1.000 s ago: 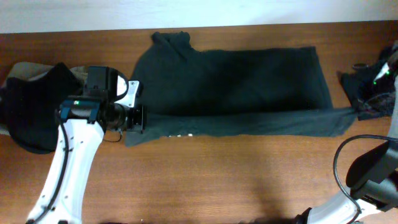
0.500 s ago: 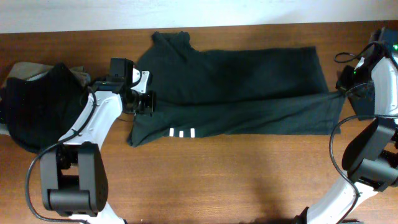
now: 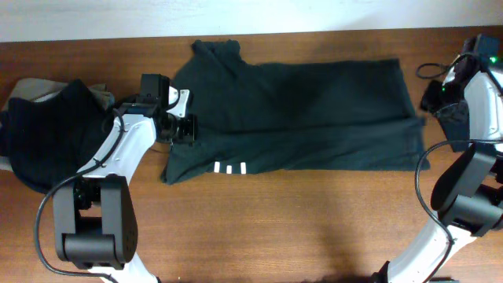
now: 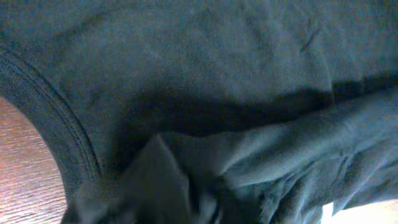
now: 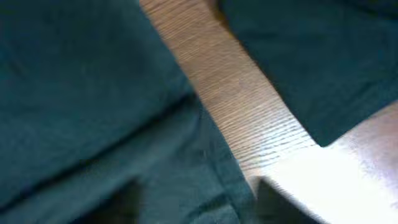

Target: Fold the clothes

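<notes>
The clothes here are a dark-green T-shirt (image 3: 314,110) lying flat across the table, its lower part folded up lengthwise. Three small white hem marks (image 3: 229,167) show near its front left. My left gripper (image 3: 191,130) rests at the shirt's left edge. In the left wrist view the shirt (image 4: 205,62) fills the frame, and the left gripper (image 4: 199,205) shows blurred dark fingers standing apart over a bunched fold. My right gripper (image 3: 428,101) is at the shirt's right edge. In the right wrist view it (image 5: 199,202) is open, its dark fingertips (image 5: 280,202) either side of the shirt's hem (image 5: 81,93).
A heap of dark garments (image 3: 47,134) lies at the left end of the table, beside the left arm. Another dark cloth (image 3: 454,118) sits at the far right, also seen in the right wrist view (image 5: 323,56). Bare wood (image 3: 299,228) spans the front.
Both grippers brought the shirt's front edge down and inward, turning the white hem marks into fuller view. Both jaws have since parted, and the fold's right end has settled back onto the shirt.
</notes>
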Robot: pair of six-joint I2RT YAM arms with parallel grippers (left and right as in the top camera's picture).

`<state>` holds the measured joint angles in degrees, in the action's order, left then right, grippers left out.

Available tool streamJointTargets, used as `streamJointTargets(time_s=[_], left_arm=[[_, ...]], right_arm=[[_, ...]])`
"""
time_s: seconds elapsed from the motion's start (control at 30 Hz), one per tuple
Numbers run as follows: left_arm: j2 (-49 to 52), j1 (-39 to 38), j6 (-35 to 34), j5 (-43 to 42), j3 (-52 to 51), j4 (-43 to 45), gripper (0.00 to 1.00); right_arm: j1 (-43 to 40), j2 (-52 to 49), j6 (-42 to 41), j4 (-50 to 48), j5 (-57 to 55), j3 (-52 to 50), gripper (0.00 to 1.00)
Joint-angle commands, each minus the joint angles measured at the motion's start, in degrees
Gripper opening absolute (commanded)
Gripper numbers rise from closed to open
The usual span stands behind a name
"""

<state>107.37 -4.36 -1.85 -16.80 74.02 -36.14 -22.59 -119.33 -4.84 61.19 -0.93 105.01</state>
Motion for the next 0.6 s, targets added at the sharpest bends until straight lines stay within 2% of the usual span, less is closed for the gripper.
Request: streamJointTargets(time_s=[0.0, 0.03, 0.17, 0.27, 0.5, 0.57], left_arm=[[0.5, 1.0, -0.3, 0.3, 1.7, -1.0, 0.93], [0.5, 1.5, -0.3, 0.3, 2.6, -3.2, 0.99], [0.5, 3.8, -2.5, 1.2, 3.6, -13.6, 0.99], [0.5, 4.2, -5.0, 7.1, 3.6, -19.9, 0.99], [0.5, 4.2, -5.0, 7.0, -2.4, -19.6, 0.99], [0.5, 4.2, -5.0, 7.0, -5.0, -17.5, 0.89]], right_arm=[[0.9, -0.3, 0.9, 1.2, -2.7, 0.0, 0.86], [0.5, -0.3, -0.6, 2.6, -4.6, 0.0, 0.87], [-1.5, -0.3, -0.5, 9.2, -4.9, -0.5, 0.87], [-1.9, -0.3, 0.1, 9.2, -4.9, -4.7, 0.87], [-1.8, -0.3, 0.1, -1.1, -0.8, -19.8, 0.79], [-1.8, -0.3, 0.1, -2.6, -0.3, -21.2, 0.75]])
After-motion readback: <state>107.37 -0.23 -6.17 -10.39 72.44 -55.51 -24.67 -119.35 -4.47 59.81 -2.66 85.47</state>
